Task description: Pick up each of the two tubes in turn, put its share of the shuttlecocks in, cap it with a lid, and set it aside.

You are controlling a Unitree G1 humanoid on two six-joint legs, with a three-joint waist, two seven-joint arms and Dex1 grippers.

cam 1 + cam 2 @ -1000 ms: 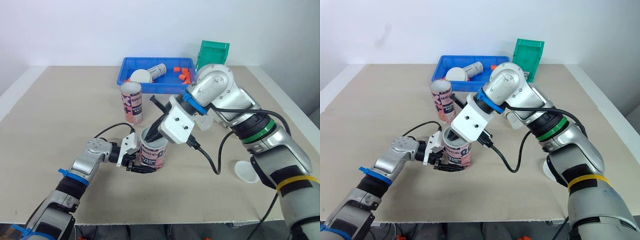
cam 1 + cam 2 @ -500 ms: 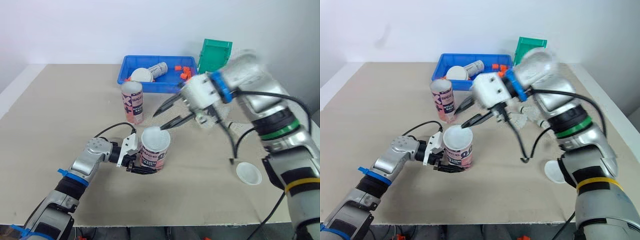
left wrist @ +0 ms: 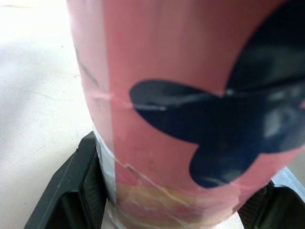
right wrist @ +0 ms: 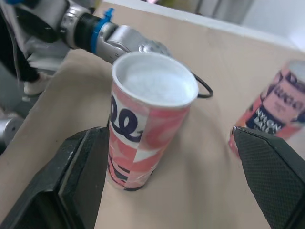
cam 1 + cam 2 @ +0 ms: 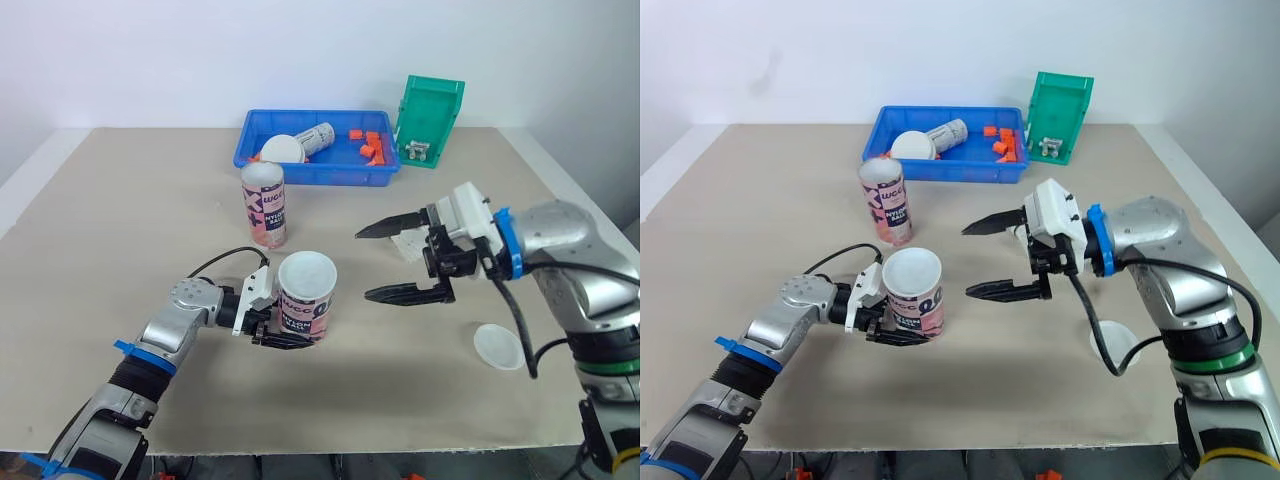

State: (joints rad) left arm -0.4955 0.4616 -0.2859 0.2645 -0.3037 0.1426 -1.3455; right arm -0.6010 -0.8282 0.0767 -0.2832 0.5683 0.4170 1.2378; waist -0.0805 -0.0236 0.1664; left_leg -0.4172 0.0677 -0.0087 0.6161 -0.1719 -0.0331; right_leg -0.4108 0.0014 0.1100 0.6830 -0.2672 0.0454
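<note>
A pink printed tube (image 5: 305,300) stands upright at the front of the table, its mouth showing white inside. My left gripper (image 5: 283,332) is shut on the tube's lower part, a black finger (image 3: 71,191) on either side. To its right, apart from it, my right gripper (image 5: 364,265) hangs open and holds nothing; the right wrist view looks at the tube (image 4: 147,124) between its fingers (image 4: 71,181). A second pink tube (image 5: 264,205) with a white top stands farther back. A white shuttlecock (image 5: 410,243) lies behind the right gripper. A loose white lid (image 5: 498,346) lies at the front right.
A blue tray (image 5: 318,172) at the back holds a lying tube, a white lid and orange pieces. A green bin (image 5: 430,122) stands to its right. The table's right edge runs close to the right arm.
My right gripper has come out of the held tube's mouth, moved away to the right and opened. White now shows in the tube. The left gripper has kept its hold.
</note>
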